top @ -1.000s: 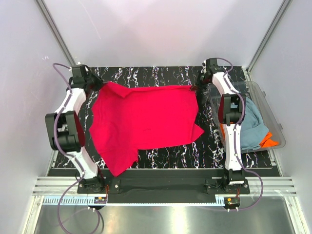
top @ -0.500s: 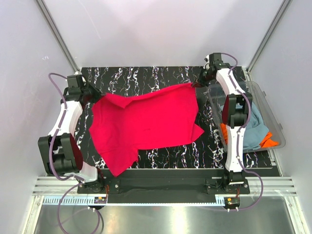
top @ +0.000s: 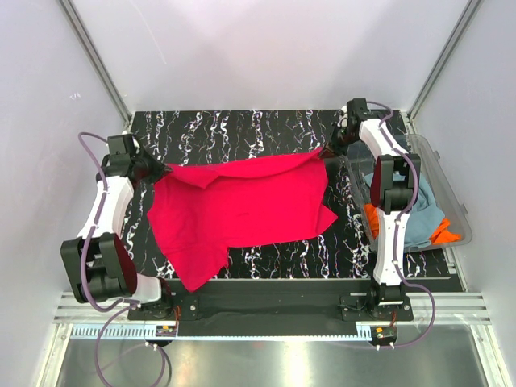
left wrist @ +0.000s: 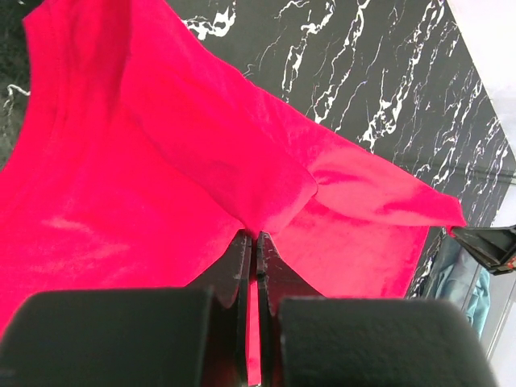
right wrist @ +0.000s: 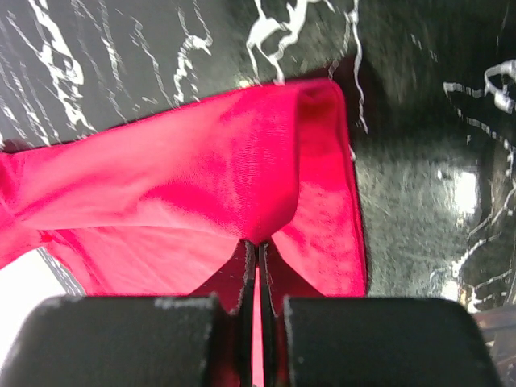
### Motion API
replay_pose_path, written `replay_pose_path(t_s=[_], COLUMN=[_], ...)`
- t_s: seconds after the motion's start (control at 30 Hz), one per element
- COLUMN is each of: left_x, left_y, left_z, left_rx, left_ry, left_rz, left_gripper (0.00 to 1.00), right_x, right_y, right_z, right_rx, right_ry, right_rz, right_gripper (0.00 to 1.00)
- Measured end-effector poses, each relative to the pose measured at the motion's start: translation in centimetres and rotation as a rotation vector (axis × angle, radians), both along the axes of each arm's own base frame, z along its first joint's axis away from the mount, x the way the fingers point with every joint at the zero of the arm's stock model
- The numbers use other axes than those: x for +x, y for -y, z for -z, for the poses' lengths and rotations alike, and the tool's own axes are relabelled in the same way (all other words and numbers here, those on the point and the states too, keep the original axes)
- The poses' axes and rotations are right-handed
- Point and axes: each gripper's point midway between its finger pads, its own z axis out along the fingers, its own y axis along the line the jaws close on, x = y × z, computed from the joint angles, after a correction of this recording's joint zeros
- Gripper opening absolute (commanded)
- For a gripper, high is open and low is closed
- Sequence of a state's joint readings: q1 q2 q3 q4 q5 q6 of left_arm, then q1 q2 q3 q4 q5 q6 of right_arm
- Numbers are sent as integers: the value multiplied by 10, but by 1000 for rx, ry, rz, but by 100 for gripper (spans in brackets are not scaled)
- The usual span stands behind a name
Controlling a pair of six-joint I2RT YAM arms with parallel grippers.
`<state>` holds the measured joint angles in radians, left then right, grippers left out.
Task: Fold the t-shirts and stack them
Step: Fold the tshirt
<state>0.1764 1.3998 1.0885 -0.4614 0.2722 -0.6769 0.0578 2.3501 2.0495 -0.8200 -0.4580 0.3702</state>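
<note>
**A:** What's changed?

**B:** The left tool (left wrist: pixel 256 240) and right tool (right wrist: pixel 258 245), each clamped shut on a far corner of the red t-shirt (top: pixel 242 210), have drawn that edge nearer over the bench (top: pixel 266 127). I'd say the fold has begun.

**A:** Anything in the way?

**B:** The clear tub (top: pixel 437 158) holds the grey-blue shirt (top: pixel 421 205) and orange shirt (top: pixel 443 235), just beside the right tool.

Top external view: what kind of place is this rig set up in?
Probably an enclosed lab workcell: plain white walls on metal framing, a black marbled table, and a clear plastic tub beside the arms.
</note>
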Motion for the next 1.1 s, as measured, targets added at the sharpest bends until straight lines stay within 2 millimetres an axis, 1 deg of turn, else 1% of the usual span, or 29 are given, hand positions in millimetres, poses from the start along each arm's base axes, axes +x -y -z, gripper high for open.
replay_pose_path(t_s=[0.07, 0.17, 0.37, 0.53, 0.73, 0.87, 0.9, 0.93, 0.97, 1.0, 1.03, 1.1], left_x=[-3, -5, -13, -14, -15, -19, -21, -23, -28, -33, -40, -61], left_y=[-1, -1, -4, -8, -13, -13, -13, -13, -12, -12, -12, -13], left_z=[-2, -2, 12, 14, 15, 22, 25, 29, 34, 39, 43, 51], left_rx=[3, 9, 12, 19, 31, 37, 37, 40, 40, 44, 49, 69], left_ry=[1, 1, -37, -42, -43, -57, -64, -73, -86, -96, -109, -150], left_rz=[0, 3, 0, -7, -12, -4, -1, 5, 7, 11, 8, -8], left_gripper=[0, 0, 0, 0, 0, 0, 9, 21, 31, 39, 51, 55], right_x=[-5, -10, -11, -19, -29, -40, -42, -45, -49, -53, -57, -59], right_y=[0, 1, 1, 1, 2, 3, 3, 4, 7, 9, 12, 18], right_z=[4, 4, -3, -5, 2, 7, 8, 8, 9, 9, 8, 1], right_rx=[-1, -2, -1, -3, -6, -9, -11, -15, -31, -43, -62, -103], right_ry=[-19, -29, -17, -25, -54, -83, -88, -93, -97, -101, -103, -80], right_rz=[0, 0, 0, -3, -5, -4, -4, -2, 2, 6, 9, 3], right_gripper=[0, 0, 0, 0, 0, 5, 7, 14, 22, 36, 43, 53])
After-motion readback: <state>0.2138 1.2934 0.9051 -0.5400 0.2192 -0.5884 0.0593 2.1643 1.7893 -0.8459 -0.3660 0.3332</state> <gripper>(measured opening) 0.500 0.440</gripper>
